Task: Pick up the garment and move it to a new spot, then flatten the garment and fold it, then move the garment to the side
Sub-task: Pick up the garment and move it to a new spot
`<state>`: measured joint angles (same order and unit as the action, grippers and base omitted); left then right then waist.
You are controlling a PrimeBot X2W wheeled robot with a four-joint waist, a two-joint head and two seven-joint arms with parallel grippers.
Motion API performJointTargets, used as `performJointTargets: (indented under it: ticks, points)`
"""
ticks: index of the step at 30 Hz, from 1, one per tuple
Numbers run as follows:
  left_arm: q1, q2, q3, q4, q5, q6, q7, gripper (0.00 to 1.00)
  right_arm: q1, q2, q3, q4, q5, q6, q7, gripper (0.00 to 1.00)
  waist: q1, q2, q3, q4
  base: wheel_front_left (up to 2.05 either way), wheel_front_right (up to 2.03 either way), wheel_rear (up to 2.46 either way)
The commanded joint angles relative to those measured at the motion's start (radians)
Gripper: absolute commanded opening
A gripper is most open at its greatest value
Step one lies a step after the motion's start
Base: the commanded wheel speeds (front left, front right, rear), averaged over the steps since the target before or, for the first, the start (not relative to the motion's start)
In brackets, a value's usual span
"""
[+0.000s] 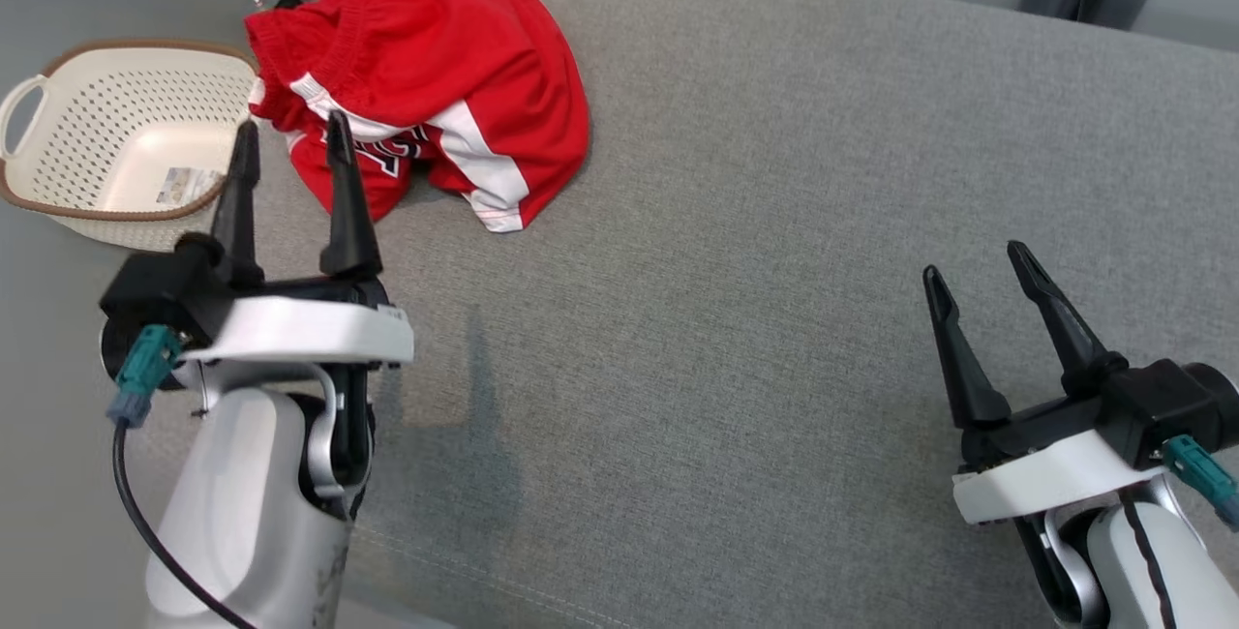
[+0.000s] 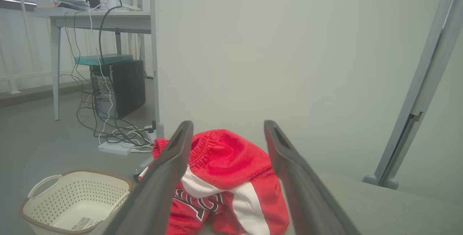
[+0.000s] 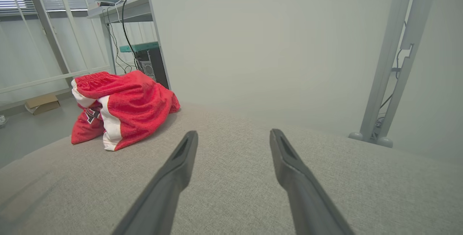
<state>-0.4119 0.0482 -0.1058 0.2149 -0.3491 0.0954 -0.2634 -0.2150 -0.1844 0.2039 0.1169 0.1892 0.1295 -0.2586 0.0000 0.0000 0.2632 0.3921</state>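
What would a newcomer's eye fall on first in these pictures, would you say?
The crumpled red garment at the far left of the grey fabric surface stands out first. The left claw hovers open just short of it, and a cream basket sits on the floor beside.

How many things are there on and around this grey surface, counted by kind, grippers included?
red garment, crumpled: 1
cream basket, perforated: 1
grippers: 2, the left gripper and the right gripper, both with fingers apart
total: 4
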Motion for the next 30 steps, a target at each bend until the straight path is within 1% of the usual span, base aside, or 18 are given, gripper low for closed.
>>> performJointTargets:
  ticks: [1,5,9,12,17,22,30]
  points:
    - [-0.033,0.004,0.007,0.008,-0.006,0.007,-0.001,1.0,-0.016,-0.011,0.001,-0.001,0.005,0.002,-0.008,1.0,0.0,0.0,0.045,-0.021,0.0,0.0,0.0]
    - [-0.133,0.004,0.032,0.061,-0.004,0.014,0.0,1.0,-0.049,-0.033,0.015,0.001,0.009,0.002,-0.008,1.0,0.0,0.0,0.097,-0.042,0.0,0.0,0.0]
    - [-0.243,0.004,0.055,0.158,-0.002,0.002,0.0,1.0,-0.072,-0.049,0.017,-0.002,0.012,0.002,-0.008,1.0,0.0,0.0,0.14,-0.058,0.0,0.0,0.0]
    - [-0.325,0.004,0.063,0.269,-0.002,0.003,0.0,1.0,-0.081,-0.057,0.021,-0.002,0.015,0.002,-0.008,1.0,0.0,0.0,0.165,-0.068,0.0,0.0,0.0]
    - [-0.471,0.004,0.046,0.5,-0.026,0.001,0.007,1.0,-0.094,-0.061,0.025,0.005,0.026,0.002,-0.008,1.0,0.0,0.0,0.197,-0.085,0.0,0.0,0.0]
    - [-0.597,0.012,0.026,0.679,-0.011,0.019,0.063,1.0,-0.114,-0.062,0.031,0.008,0.032,0.002,-0.008,1.0,0.0,0.0,0.224,-0.097,0.0,0.0,0.0]
    - [-0.739,0.036,-0.03,0.891,0.037,0.066,0.214,1.0,-0.139,-0.066,0.046,0.022,0.05,0.002,-0.006,1.0,0.0,0.0,0.26,-0.112,0.0,0.0,0.0]
